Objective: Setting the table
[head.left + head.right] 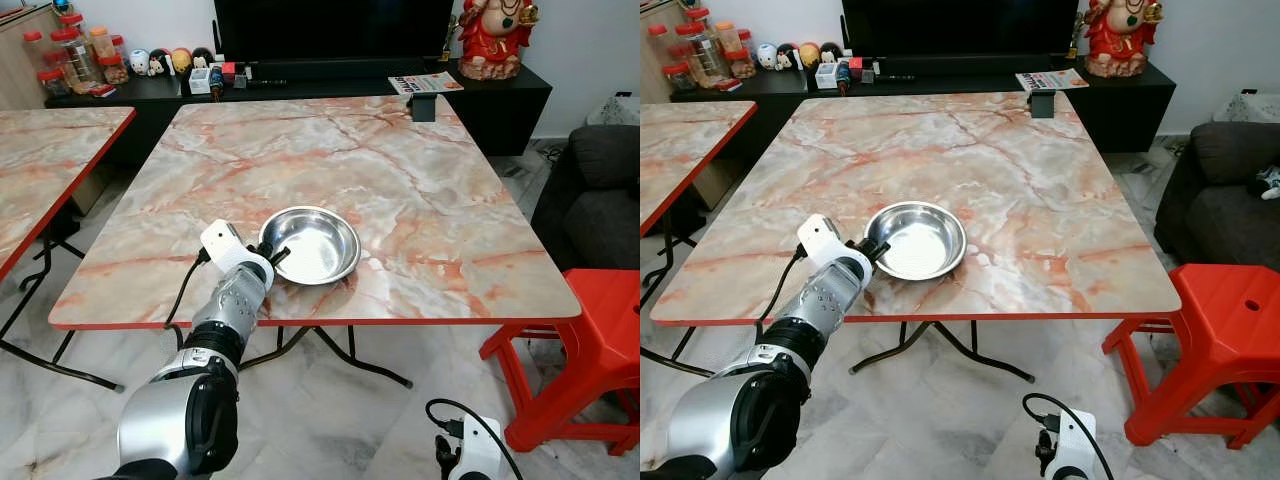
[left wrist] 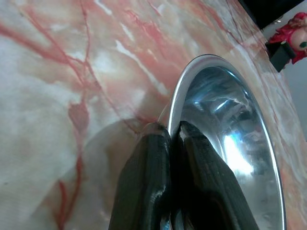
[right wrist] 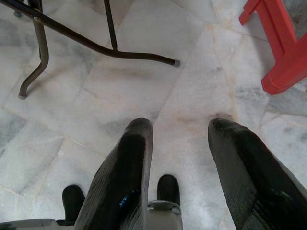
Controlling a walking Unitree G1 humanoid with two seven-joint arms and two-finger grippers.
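Here the left gripper [image 2: 173, 136] clamps the bowl [image 1: 318, 243] rim (fingertips partly hidden).

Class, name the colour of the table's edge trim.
Red, on the table; clearest in the left eye view.

One steel bowl [image 1: 315, 244] sits on the near counter [image 1: 400, 190]. A second counter [image 1: 50, 160] stands left of it, one red stool [image 1: 590, 340] right, one red figurine [image 1: 495, 35] beyond.
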